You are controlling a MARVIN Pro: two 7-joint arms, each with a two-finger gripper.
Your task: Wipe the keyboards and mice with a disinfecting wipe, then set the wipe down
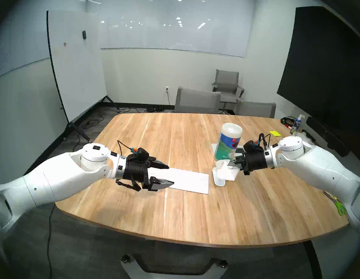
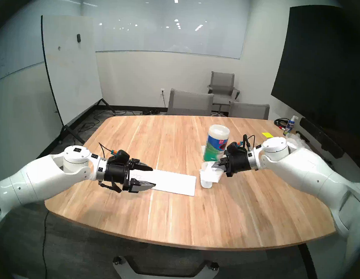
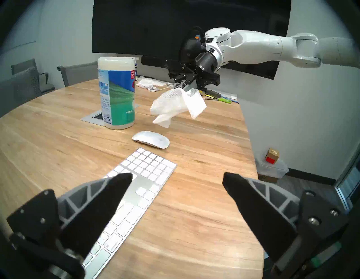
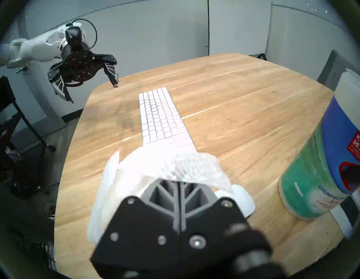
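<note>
I'm looking at a wooden table [image 1: 171,214] in a meeting room with grey chairs [image 1: 197,102] at its far edge. The keyboard [image 1: 185,180] lies flat mid-table, its left end under my left gripper [image 1: 167,174], which hovers with fingers spread wide and empty. My right gripper [image 1: 237,161] has its fingers pressed together on the wipe [image 3: 177,106], which hangs rumpled in the air above the mouse [image 3: 151,139]. The mouse sits just off the keyboard's right end, near the canister [image 1: 228,142].
</note>
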